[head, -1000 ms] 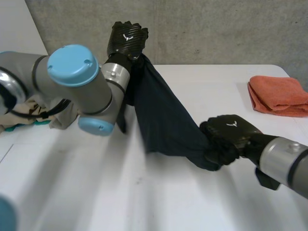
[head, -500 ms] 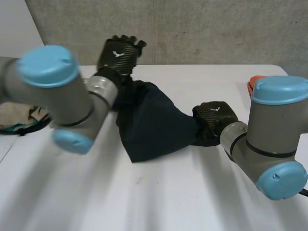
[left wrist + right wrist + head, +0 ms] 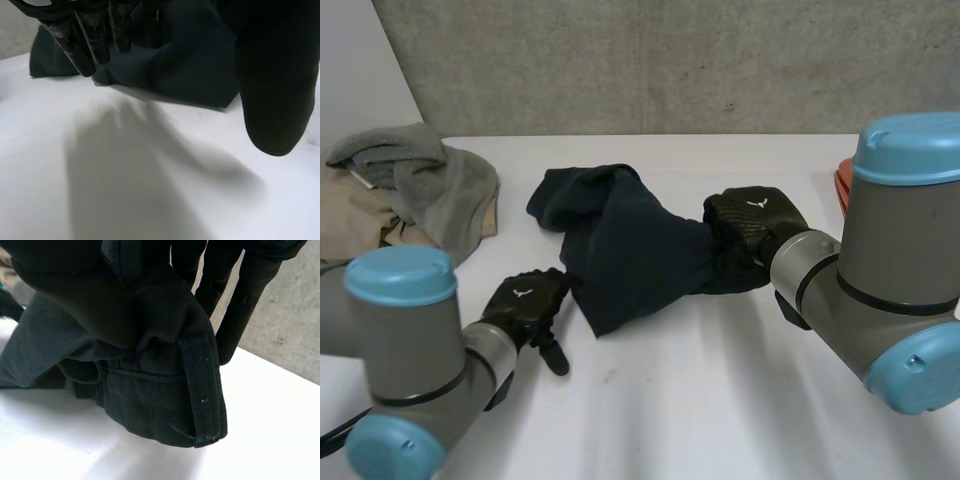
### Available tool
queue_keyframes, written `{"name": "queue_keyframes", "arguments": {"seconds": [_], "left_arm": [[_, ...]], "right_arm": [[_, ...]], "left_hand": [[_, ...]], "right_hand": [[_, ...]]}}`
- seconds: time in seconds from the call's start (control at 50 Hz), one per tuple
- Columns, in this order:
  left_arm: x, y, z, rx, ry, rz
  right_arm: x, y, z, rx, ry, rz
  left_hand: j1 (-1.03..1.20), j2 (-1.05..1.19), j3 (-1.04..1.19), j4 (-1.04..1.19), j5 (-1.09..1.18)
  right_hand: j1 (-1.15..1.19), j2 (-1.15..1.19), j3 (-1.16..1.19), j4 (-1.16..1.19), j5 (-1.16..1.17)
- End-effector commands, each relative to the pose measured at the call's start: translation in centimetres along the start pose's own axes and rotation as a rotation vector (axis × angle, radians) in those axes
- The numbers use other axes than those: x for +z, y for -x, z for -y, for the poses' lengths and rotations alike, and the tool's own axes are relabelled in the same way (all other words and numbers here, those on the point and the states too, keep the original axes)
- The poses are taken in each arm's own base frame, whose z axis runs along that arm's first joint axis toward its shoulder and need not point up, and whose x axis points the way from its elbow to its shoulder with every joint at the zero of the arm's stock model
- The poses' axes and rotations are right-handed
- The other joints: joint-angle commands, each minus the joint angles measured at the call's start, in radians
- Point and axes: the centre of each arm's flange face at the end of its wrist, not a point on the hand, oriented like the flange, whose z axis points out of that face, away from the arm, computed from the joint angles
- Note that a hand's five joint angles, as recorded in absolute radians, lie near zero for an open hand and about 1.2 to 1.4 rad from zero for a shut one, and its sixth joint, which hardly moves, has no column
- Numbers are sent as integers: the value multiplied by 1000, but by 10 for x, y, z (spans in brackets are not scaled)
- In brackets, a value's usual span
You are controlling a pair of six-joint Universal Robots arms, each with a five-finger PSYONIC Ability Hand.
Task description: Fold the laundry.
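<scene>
While the dark navy garment (image 3: 630,250) is clutched at one end by the right hand (image 3: 750,222), the left hand (image 3: 523,303) is held beside it with fingers relaxed.

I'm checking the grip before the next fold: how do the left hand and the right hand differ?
The left hand is open and holds nothing; the right hand is shut on the dark garment. The left hand is beside the garment's edge; the right hand is at its bunched end. Both are black.
</scene>
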Motion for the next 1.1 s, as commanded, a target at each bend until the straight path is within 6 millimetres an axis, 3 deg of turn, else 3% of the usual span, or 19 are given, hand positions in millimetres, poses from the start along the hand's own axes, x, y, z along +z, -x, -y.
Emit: {"name": "queue_keyframes", "arguments": {"seconds": [0.02, 0.2, 0.44, 0.52, 0.54, 0.6, 0.68, 0.76, 0.9, 0.98, 1.1], "left_arm": [[21, -15, 1, -92, 20, -28], [32, -27, 7, -222, 6, -1], [32, -53, 21, -317, -39, -43], [37, -57, 20, -312, -43, -33], [39, -56, 20, -311, -50, -13], [42, -49, 25, -314, -77, 37], [38, -29, 48, -343, -148, 124], [17, -12, 86, -374, -254, 141], [-47, 1, 159, -267, -468, 10], [-85, 4, 192, -141, -590, -34], [-135, 18, 241, -64, -757, 29]], "right_arm": [[-17, 12, 20, 10, -55, 31], [-25, 22, 26, 4, -68, 53], [-34, 19, 36, 40, -95, 46], [-37, 17, 41, 59, -110, 40], [-38, 15, 43, 68, -115, 35], [-39, 9, 46, 79, -125, 18], [-39, -3, 50, 92, -137, -14], [-41, -14, 55, 96, -151, -42], [-55, -23, 75, -2, -172, -37], [-67, -28, 97, -103, -223, -30], [-89, -46, 151, -211, -417, -115]], "left_hand": [[-30, -29, -37, -28, -51], [-30, -29, -37, -28, -51], [-30, -29, -37, -28, -51], [354, 355, 347, 357, 333], [655, 656, 648, 657, 633], [1170, 1171, 1163, 1172, 1149], [1192, 1193, 1185, 1194, 1171], [1192, 1193, 1185, 1194, 1171], [1192, 1193, 1185, 1194, 1171], [1192, 1193, 1185, 1194, 1171], [1192, 1193, 1185, 1194, 1171]], "right_hand": [[315, 230, 211, 202, 205], [315, 230, 211, 202, 205], [315, 230, 211, 202, 205], [315, 230, 211, 202, 205], [315, 230, 211, 202, 205], [315, 230, 211, 202, 205], [315, 230, 211, 202, 205], [315, 230, 211, 202, 205], [315, 230, 211, 202, 205], [315, 230, 211, 202, 205], [315, 230, 211, 202, 205]]}}
